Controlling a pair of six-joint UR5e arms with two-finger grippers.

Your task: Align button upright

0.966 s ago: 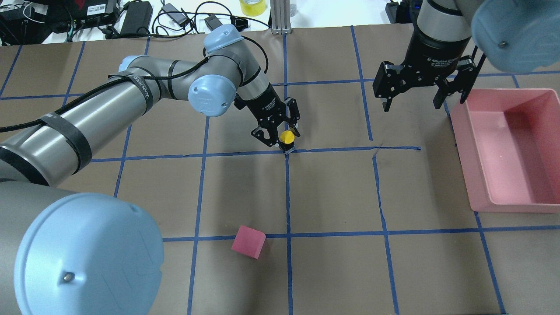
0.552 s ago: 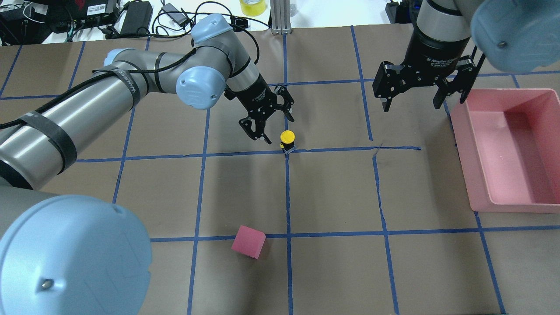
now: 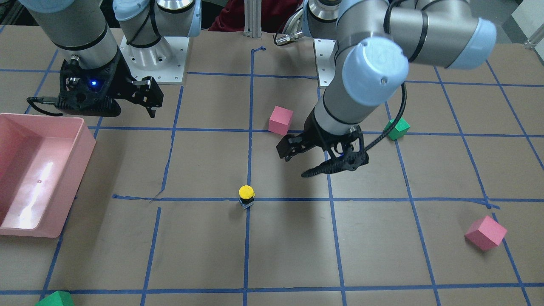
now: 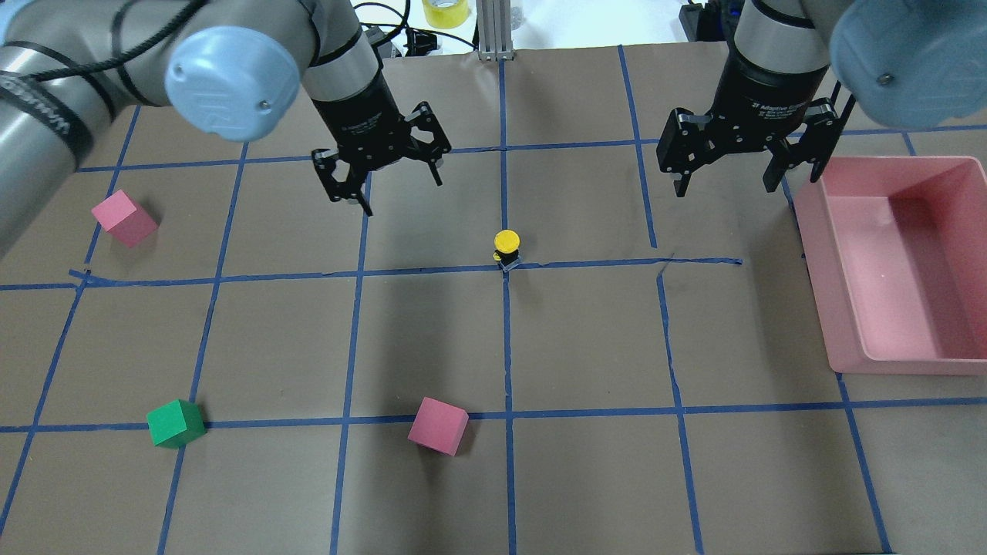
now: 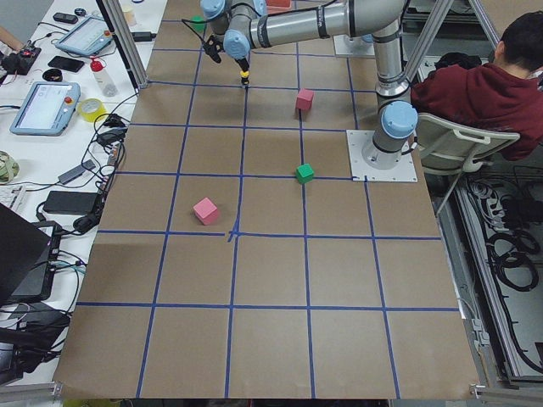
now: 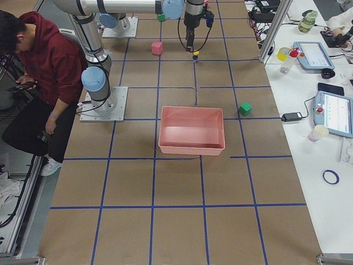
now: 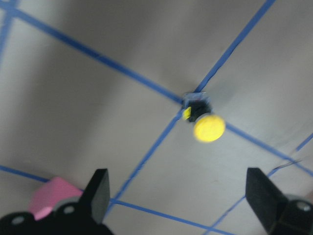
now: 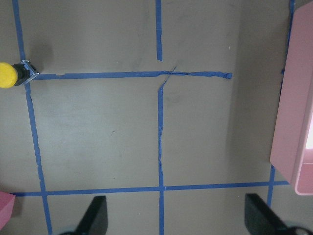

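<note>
The button point(image 4: 506, 245) has a yellow cap and a dark base. It stands upright, cap up, on a crossing of blue tape lines near the table's middle, and it also shows in the front view point(image 3: 246, 195). My left gripper point(image 4: 399, 193) is open and empty, raised, and behind and to the left of the button. The left wrist view shows the button point(image 7: 205, 125) ahead between the open fingers. My right gripper point(image 4: 725, 187) is open and empty. It hovers far to the button's right, near the pink bin. The right wrist view shows the button point(image 8: 10, 75) at its left edge.
A pink bin point(image 4: 848, 308) stands at the right edge. Pink cubes lie at the front middle point(image 4: 438, 425) and far left point(image 4: 123, 218), and a green cube point(image 4: 176, 423) at the front left. Cables and gear line the table's far edge. A person sits behind the robot.
My left gripper was around the button, then opened, let it go and drew back up and to the left. The button stays upright on the tape crossing. The right arm has not moved.
</note>
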